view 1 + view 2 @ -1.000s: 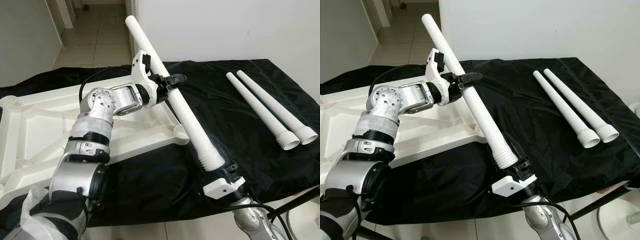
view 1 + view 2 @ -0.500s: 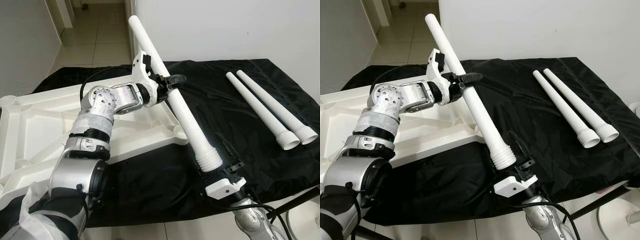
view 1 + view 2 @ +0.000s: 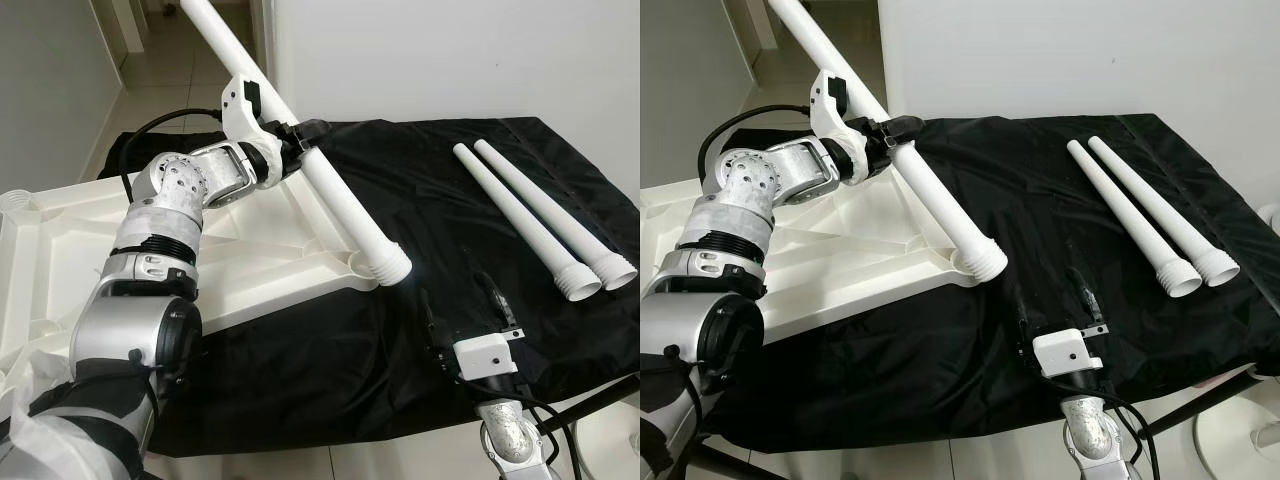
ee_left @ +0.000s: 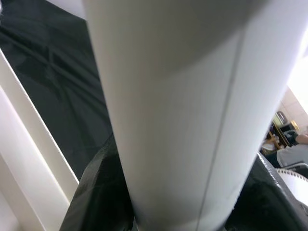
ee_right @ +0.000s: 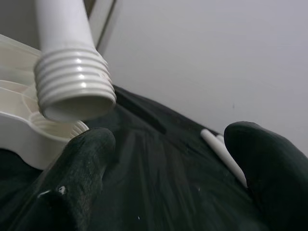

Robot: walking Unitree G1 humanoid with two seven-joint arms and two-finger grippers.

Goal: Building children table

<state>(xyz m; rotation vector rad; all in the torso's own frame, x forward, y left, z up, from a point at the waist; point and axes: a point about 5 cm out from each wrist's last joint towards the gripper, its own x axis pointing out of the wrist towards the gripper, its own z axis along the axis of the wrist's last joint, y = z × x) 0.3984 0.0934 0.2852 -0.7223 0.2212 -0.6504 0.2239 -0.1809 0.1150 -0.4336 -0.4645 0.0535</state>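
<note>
A: What is the largest thing on the black cloth point(image 3: 330, 350)?

B: The white tabletop point(image 3: 60, 270), lying upside down on the robot's left side. Its underside shows raised ribs and a rim, and a round socket point(image 3: 362, 263) sits at the corner nearest the middle of the cloth.

A: And the leg being handled?

B: The held leg point(image 3: 330, 190) is a long, smooth white tube that widens toward a ribbed, threaded collar at its lower end. It slants, with the plain end high toward the hallway and the threaded end point(image 3: 983, 263) low, just over the corner socket. Whether the threads touch the socket cannot be told. In the right wrist view the threaded end point(image 5: 74, 86) shows as a hollow mouth with several rings.

A: Which gripper has it?

B: The left gripper point(image 3: 298, 140) is clamped around the tube along its upper half, black fingers on either side. In the left wrist view the tube point(image 4: 178, 106) runs between the dark fingers point(image 4: 96, 192).

A: The other arm?

B: The right gripper point(image 3: 1055, 300) lies low over the cloth, just beside the threaded end, its two black fingers spread wide with nothing between them. The right wrist view shows both fingertips point(image 5: 82, 168) apart.

A: Anything else?

B: Two spare legs point(image 3: 540, 220) lie side by side on the far right of the cloth, touching, threaded ends toward the robot.
</note>
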